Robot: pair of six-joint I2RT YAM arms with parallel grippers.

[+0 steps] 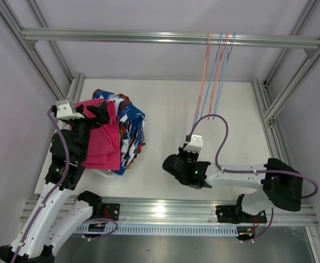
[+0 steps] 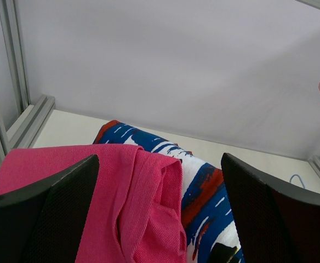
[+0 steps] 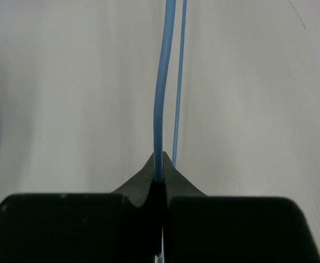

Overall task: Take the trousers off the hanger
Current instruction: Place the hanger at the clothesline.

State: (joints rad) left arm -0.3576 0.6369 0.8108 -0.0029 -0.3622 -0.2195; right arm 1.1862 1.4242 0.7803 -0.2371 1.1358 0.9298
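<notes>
— Top external view: where are the trousers?
— Heaped on the table [image 1: 165, 109], far left. The pink trousers [image 1: 102, 142] lie on top, with the blue-white-red patterned trousers [image 1: 131, 129] beside and under them. The hangers [image 1: 212, 76] dangle from the rail [image 1: 149, 37], well apart from the heap.
— And the arms?
— The left gripper [image 1: 101, 114] hovers over the pink cloth. The right gripper [image 1: 192, 147] sits at the hangers' lower ends.
— Left wrist view?
— Fingers [image 2: 45, 219] spread wide with nothing between them. Pink folds lie just below, patterned cloth to the right.
— Right wrist view?
— Jaws pinched together on a blue hanger wire [image 3: 160, 109]. A thinner blue wire [image 3: 178, 82] runs just behind it.
</notes>
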